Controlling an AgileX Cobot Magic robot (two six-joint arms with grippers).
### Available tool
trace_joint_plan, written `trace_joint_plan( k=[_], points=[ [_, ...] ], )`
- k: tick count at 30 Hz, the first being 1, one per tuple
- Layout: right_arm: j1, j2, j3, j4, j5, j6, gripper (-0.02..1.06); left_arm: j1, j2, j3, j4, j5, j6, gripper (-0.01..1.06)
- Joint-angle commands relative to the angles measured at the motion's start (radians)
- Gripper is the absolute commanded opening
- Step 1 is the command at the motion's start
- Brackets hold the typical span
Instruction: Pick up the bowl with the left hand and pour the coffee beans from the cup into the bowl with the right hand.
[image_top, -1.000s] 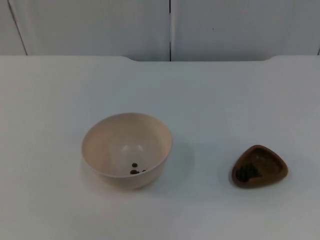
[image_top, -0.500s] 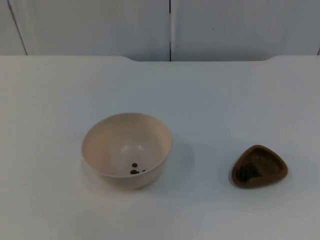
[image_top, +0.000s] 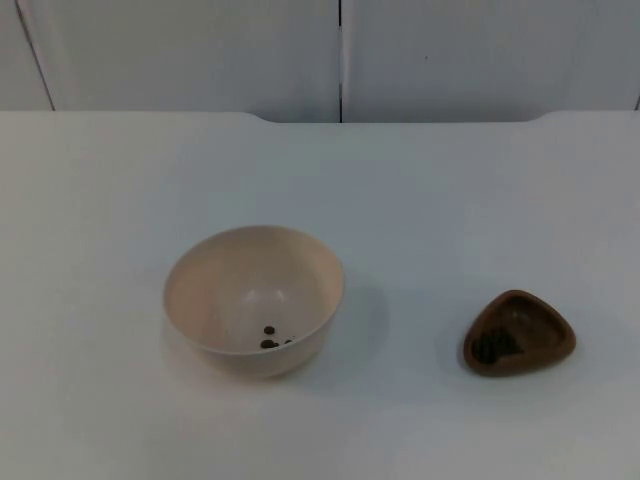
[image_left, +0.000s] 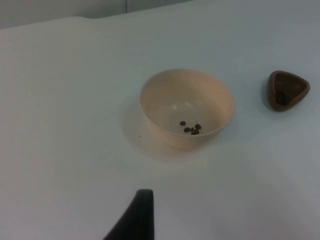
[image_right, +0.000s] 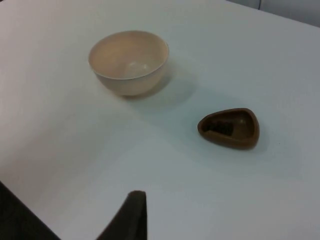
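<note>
A cream bowl stands upright on the white table, left of centre, with a few coffee beans lying in its bottom. To its right sits a small brown, rounded-triangle cup holding dark beans. My left gripper hangs back above the table, well short of the bowl, with the cup beyond it. My right gripper also waits at a distance from the cup, and the bowl is farther off. Neither gripper touches anything.
The white table ends at the grey partition wall at the back.
</note>
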Motion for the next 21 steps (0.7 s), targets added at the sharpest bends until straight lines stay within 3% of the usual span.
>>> trace_joint_plan(
  k=[1,15,21],
  points=[
    [-0.002,-0.004,0.008,0.007,-0.012,-0.003,1.05,0.002,-0.004,0.006,-0.012,-0.004,0.0,1.05],
    [-0.002,-0.004,0.008,0.005,-0.012,-0.003,1.05,0.002,-0.004,0.006,-0.012,-0.004,0.0,1.05],
    [-0.07,-0.004,0.008,0.003,-0.012,-0.003,1.05,0.002,-0.004,0.006,-0.012,-0.004,0.0,1.05]
  ],
)
